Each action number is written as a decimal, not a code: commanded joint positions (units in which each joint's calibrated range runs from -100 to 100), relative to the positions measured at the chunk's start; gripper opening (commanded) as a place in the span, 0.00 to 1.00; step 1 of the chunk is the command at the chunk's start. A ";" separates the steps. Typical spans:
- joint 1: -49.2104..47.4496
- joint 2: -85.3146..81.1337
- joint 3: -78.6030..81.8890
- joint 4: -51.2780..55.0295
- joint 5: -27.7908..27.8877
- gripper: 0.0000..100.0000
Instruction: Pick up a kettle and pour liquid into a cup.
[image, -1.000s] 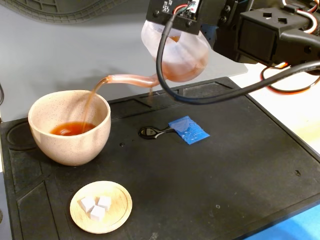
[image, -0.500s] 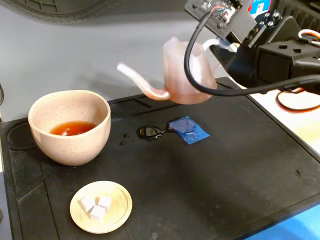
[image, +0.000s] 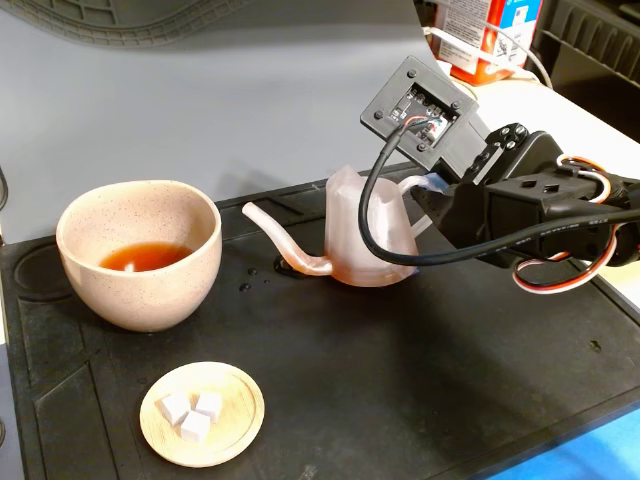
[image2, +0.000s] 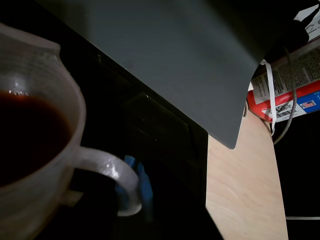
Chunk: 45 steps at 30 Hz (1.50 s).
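Observation:
The translucent pinkish kettle (image: 365, 240) stands upright on the black mat (image: 400, 380), with its thin spout pointing left toward the cup. The beige speckled cup (image: 140, 255) stands at the left and holds reddish-brown liquid (image: 145, 256). My gripper (image: 428, 195) is at the kettle's loop handle on its right side. A cable and the arm hide the jaws. In the wrist view the kettle (image2: 30, 200) fills the left side with dark liquid (image2: 25, 135) inside. A blue fingertip (image2: 144, 186) sits just behind its handle (image2: 117, 172); the other shows just right of the handle.
A small wooden dish (image: 202, 413) with three white cubes lies at the front left of the mat. A grey board (image2: 190, 60) stands behind the mat. A red and white carton (image: 480, 40) stands on the wooden table at the back right.

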 joint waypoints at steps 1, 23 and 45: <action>0.48 -0.30 -1.40 -1.27 -0.24 0.01; 1.69 3.19 -5.76 -4.90 0.23 0.01; 1.77 3.28 -2.67 -5.59 2.54 0.01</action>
